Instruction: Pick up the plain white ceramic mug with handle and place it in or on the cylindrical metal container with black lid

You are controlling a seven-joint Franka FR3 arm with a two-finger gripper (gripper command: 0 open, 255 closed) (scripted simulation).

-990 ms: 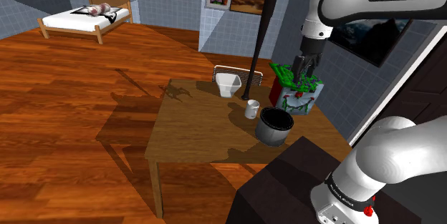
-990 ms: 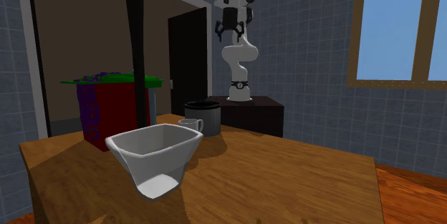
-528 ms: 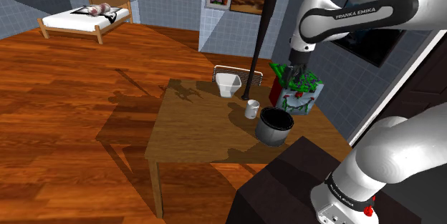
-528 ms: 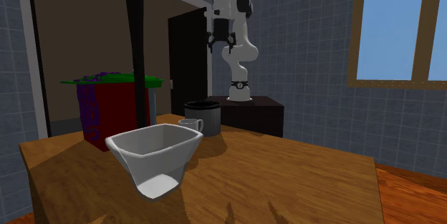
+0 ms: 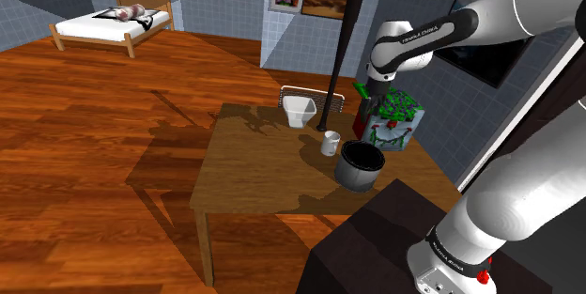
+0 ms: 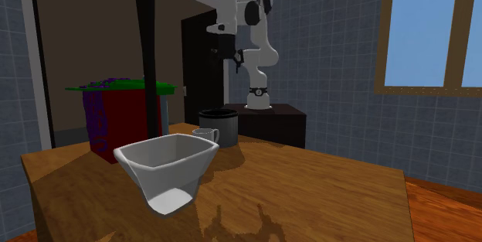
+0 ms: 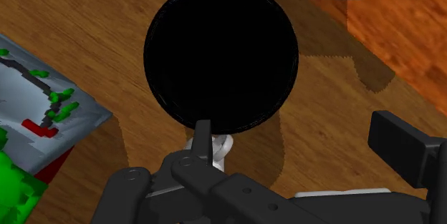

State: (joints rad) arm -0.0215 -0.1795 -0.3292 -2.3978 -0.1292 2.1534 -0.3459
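Note:
A small white mug (image 5: 330,143) with a handle stands on the wooden table (image 5: 252,172), just beside the grey cylindrical container (image 5: 360,166) with a black top. The second exterior view has the mug (image 6: 206,134) in front of the container (image 6: 218,124). My gripper (image 5: 365,112) hangs above the table in front of the gift box, higher than both objects. In the wrist view the round black lid (image 7: 220,56) lies straight below, and a sliver of the mug (image 7: 223,146) peeks out by one finger. The gripper (image 7: 301,137) is open, with nothing between its fingers.
A red and grey gift box (image 5: 395,123) with green trim stands at the table's far corner. A white square bowl (image 5: 300,110) sits toward the shoulder view's left of a black pole (image 5: 344,38). The dark stand (image 5: 368,243) borders the table's near side.
The arm has swung toward the shoulder view's left and come down, moving the gripper from near the stand to above the container. Mug and container have not moved.

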